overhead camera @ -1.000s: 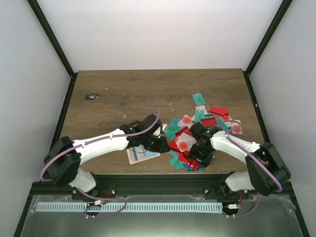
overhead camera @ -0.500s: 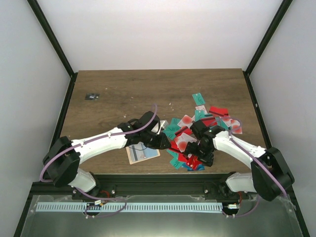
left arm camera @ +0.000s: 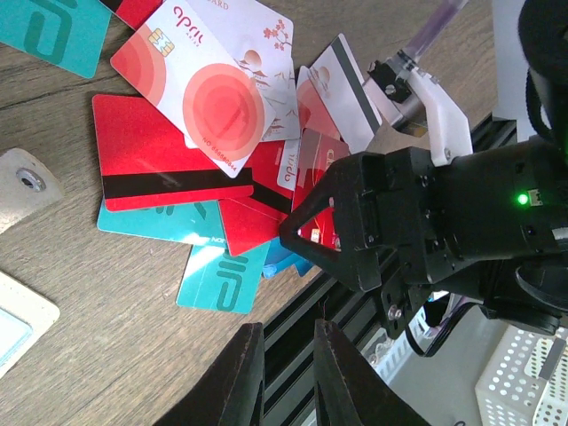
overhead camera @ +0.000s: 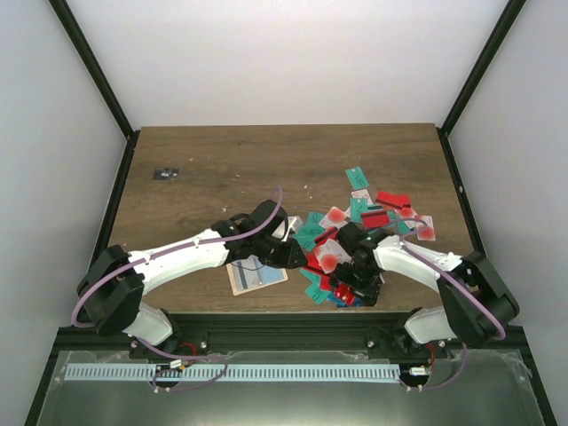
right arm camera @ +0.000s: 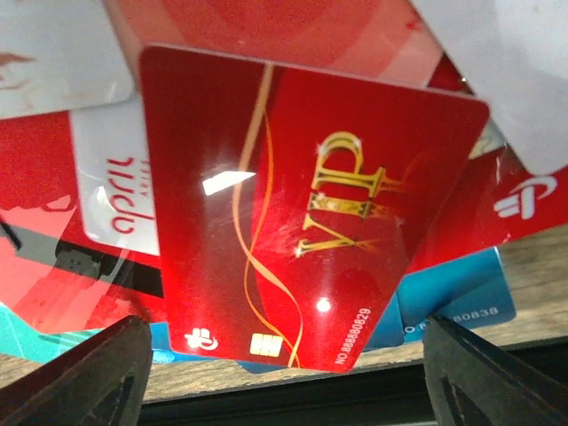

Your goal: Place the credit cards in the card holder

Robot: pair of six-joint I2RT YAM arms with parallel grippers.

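Red VIP card (right arm camera: 302,222) under our spread right gripper (right arm camera: 284,328); card holder (overhead camera: 257,278) beside our left.

Nearest the front edge of the table (overhead camera: 222,169), we see the right gripper's fingers parted to the corners of its wrist view, released and holding nothing. They hang close over the glossy card topping the near end of the credit cards (overhead camera: 337,257); whether the tips touch it we cannot tell. Our left gripper (left arm camera: 286,335), at the pile's 9 o'clock edge, shows only a narrow slit between its fingers, with nothing in it. The beige card holder lies flat at 8 o'clock from that gripper, partly under the left arm (overhead camera: 186,253). The pile runs on toward 1 o'clock. Far off at 10 o'clock sits a small dark object (overhead camera: 165,173).
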